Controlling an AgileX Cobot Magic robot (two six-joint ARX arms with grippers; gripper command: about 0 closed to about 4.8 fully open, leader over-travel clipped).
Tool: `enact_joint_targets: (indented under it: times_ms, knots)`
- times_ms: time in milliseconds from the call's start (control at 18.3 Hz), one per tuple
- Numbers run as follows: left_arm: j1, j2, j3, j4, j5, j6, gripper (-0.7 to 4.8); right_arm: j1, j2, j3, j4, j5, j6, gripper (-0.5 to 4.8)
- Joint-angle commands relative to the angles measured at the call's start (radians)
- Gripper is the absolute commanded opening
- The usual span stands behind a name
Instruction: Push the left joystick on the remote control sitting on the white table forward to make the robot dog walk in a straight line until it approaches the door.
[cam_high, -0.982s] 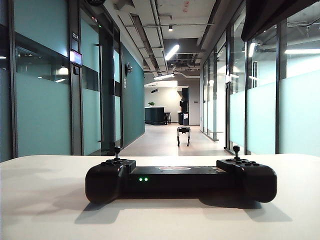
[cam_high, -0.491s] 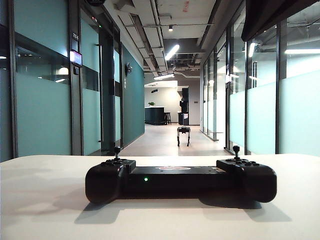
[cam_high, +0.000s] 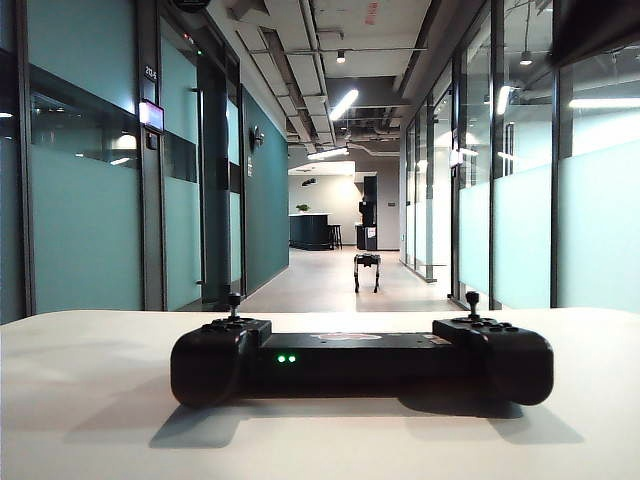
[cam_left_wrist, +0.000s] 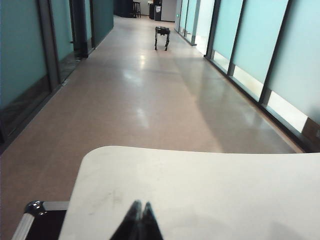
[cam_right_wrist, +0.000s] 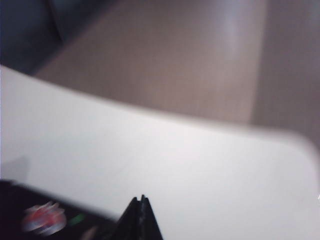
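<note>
1. The left gripper (cam_left_wrist: 140, 220) hangs over the plain matte white tabletop (cam_left_wrist: 210, 190), its dark jaws pressed together on nothing.
2. The right gripper (cam_right_wrist: 141, 217) – jaws likewise clenched and empty – sits above the tabletop in a blurred wrist view, well away from the wide black remote control (cam_high: 360, 362).
3. The remote control lies across the tabletop, two green lights lit on its middle bar; the thin black left joystick (cam_high: 234, 303) stands upright and untouched.
4. Far down the corridor floor (cam_left_wrist: 150, 100) stands the small dark four-legged robot dog (cam_high: 367, 270) – well apart from the tabletop.
</note>
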Motion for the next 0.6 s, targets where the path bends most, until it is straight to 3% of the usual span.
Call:
enact_joint_targets:
  times_ms: [55,273,600]
  knots:
    - [0.0,0.0,0.002,0.009,0.001,0.001,-0.05,-0.104,-0.129,-0.143,0.187,-0.148,-0.08,-0.01]
    - [0.0,0.0,0.002,0.009,0.001,0.001,-0.05,-0.273,-0.325,-0.314,0.214,-0.253,-0.079,-0.01]
    - [0.0,0.0,0.001,0.009,0.0,0.001,-0.05,-0.492,-0.539,-0.436,0.216,-0.286,-0.079,-0.01]
